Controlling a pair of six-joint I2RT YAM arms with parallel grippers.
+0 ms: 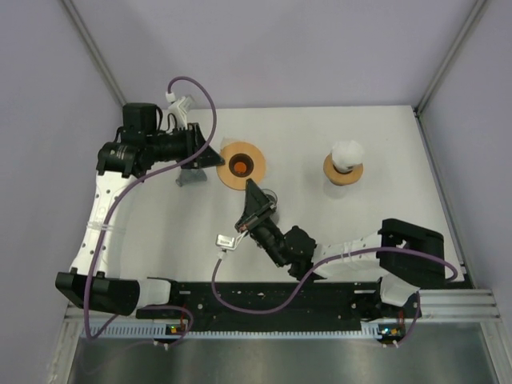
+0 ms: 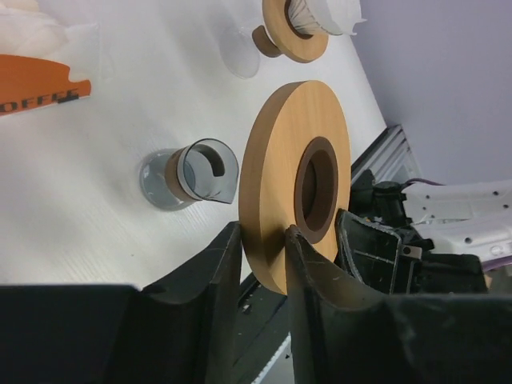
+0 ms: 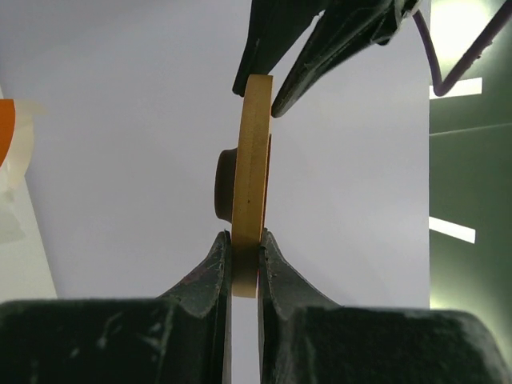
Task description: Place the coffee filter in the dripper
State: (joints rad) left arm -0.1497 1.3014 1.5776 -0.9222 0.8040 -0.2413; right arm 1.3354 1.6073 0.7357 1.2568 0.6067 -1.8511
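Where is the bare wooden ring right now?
Top view: the wooden ring is left of centre, toward the far side, pinched at its left and near edges by the left gripper and right gripper; a grey cup stands just to its left.

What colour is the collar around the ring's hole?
Dark brown collar on the wooden ring; left wrist view shows it best.

The round wooden dripper disc (image 1: pixel 228 176) sits between the left fingers (image 2: pixel 200 296) and the right fingers (image 3: pixel 204 288), with the white paper filter (image 1: pixel 347 152) in a second wooden ring (image 1: pixel 353 177) well to its right.
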